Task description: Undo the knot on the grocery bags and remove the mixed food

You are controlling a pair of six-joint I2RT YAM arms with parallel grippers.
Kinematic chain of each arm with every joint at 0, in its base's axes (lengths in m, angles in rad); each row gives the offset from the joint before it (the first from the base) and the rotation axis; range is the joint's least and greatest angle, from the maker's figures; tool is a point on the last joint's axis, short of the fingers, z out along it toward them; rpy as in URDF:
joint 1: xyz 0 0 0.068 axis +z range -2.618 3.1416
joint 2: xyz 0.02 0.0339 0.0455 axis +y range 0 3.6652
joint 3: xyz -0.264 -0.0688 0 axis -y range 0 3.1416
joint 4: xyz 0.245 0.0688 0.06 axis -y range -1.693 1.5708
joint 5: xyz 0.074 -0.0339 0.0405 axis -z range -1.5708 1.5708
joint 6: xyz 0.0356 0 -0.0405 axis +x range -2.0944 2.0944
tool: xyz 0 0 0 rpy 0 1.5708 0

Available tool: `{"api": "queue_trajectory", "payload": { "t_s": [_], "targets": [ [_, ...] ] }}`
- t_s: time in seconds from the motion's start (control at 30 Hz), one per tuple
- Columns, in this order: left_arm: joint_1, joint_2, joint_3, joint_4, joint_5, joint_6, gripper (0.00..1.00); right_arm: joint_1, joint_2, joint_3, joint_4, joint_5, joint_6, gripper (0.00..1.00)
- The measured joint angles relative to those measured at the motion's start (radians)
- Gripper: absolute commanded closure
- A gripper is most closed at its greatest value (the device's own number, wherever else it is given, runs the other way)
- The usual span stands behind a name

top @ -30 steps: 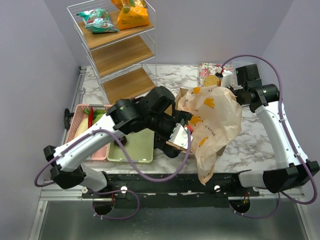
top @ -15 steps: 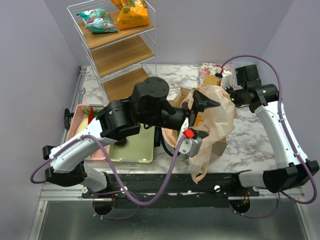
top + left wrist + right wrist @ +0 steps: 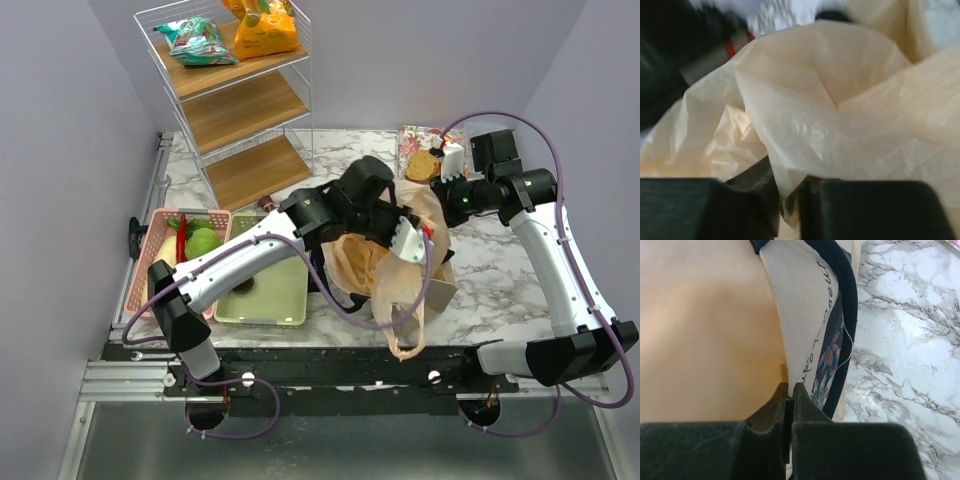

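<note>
A tan plastic grocery bag (image 3: 395,285) lies crumpled over a beige canvas tote (image 3: 443,290) at the table's middle. My left gripper (image 3: 423,242) reaches across above it. In the left wrist view that gripper (image 3: 790,200) is shut on a fold of the grocery bag (image 3: 840,115). My right gripper (image 3: 440,195) sits at the far side; its tips (image 3: 790,392) are shut on the tote's pale rim (image 3: 800,315), with the grocery bag (image 3: 705,330) beside it. A green round vegetable (image 3: 203,240) and a red chilli (image 3: 181,235) lie in the pink basket (image 3: 150,250). Teal (image 3: 198,40) and orange (image 3: 265,30) snack packets sit on the rack's top shelf.
A wire rack with wooden shelves (image 3: 245,110) stands at the back left. A pale green tray (image 3: 275,290) lies beside the pink basket. A brown bread slice (image 3: 423,163) rests on a floral plate at the back right. Bare marble (image 3: 500,260) shows on the right.
My left arm swung from the bag's near side up over its top, and its jaws closed on the plastic. The bag sank and crumpled. The right arm hardly moved.
</note>
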Motion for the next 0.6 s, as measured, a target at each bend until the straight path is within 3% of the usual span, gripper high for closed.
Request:
{"api": "queue_trajectory", "payload": {
  "t_s": [0.1,0.2,0.3,0.43,0.5,0.53,0.6],
  "targets": [
    [0.096,-0.002,-0.076,-0.021,0.0,-0.014,1.0,0.0,-0.003,-0.004,0.0,0.0,-0.007,0.99],
    [0.154,0.012,-0.204,-0.055,-0.026,0.018,1.0,0.0,-0.003,-0.006,0.0,0.0,-0.01,0.99],
    [0.143,0.133,-0.181,-0.138,-0.062,0.034,0.94,0.0,-0.003,-0.006,-0.001,0.001,-0.011,0.99],
    [0.131,0.351,-0.073,-0.183,-0.131,0.036,0.51,0.0,-0.002,-0.005,-0.003,0.005,-0.016,0.99],
    [0.129,0.386,-0.071,-0.198,-0.146,0.031,0.3,0.0,-0.002,-0.003,-0.006,0.017,-0.022,1.0],
    [0.129,0.386,-0.071,-0.211,-0.146,0.026,0.07,0.0,-0.002,-0.002,-0.009,0.026,-0.027,0.99],
    [0.13,0.348,-0.071,-0.234,-0.135,0.012,0.02,0.0,-0.002,0.002,-0.01,0.049,-0.037,0.99]
  ]
}}
